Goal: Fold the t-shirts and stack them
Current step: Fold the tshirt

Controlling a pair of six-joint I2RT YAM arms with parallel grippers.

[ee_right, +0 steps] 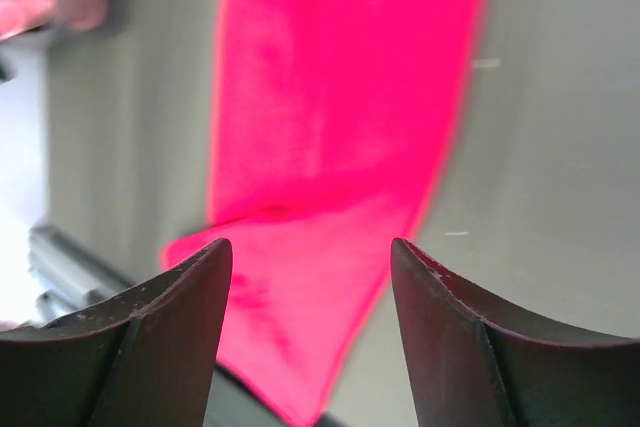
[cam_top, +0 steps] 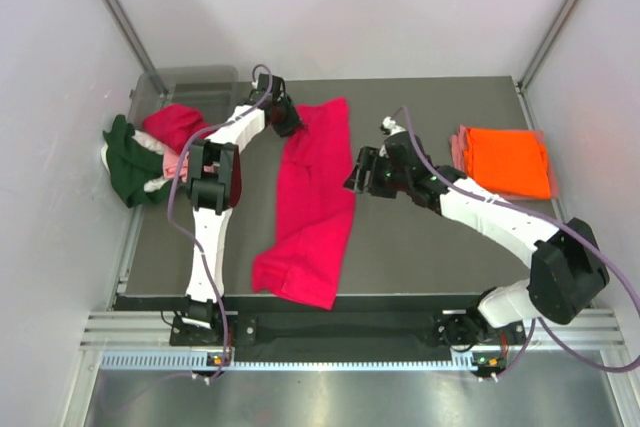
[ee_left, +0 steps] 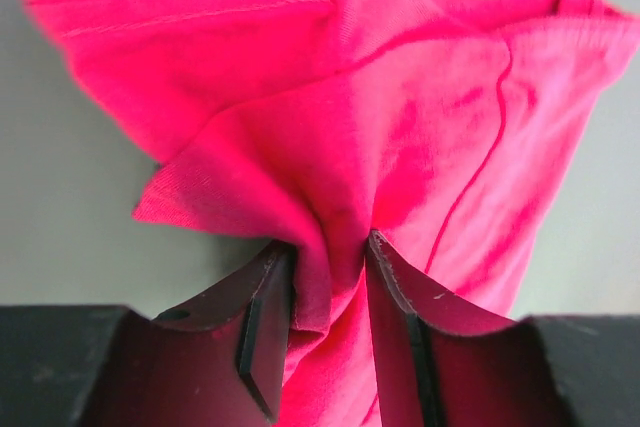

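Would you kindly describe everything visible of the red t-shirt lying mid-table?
The crimson t-shirt is soft, plain knit cloth with stitched hems, lying rumpled in a long band from the far side of the table to its near edge. The left gripper pinches its far end; the right gripper hangs open beside it.

This is a robot test cell in a lab, not a home or a shop. Plain white panels (cam_top: 340, 7) wall it in, joined by bare metal posts (cam_top: 115, 9). A dark grey table (cam_top: 420, 257) fills the booth. Along its near edge runs a slotted aluminium rail (cam_top: 340, 329), to which the left arm (cam_top: 205, 232) and the right arm (cam_top: 495, 219) are bolted, both trailing loose cables (cam_top: 262, 68). The only goods are practice props: a clear bin (cam_top: 190, 75), a crimson t-shirt (cam_top: 315, 197) and a folded orange t-shirt (cam_top: 508, 160).
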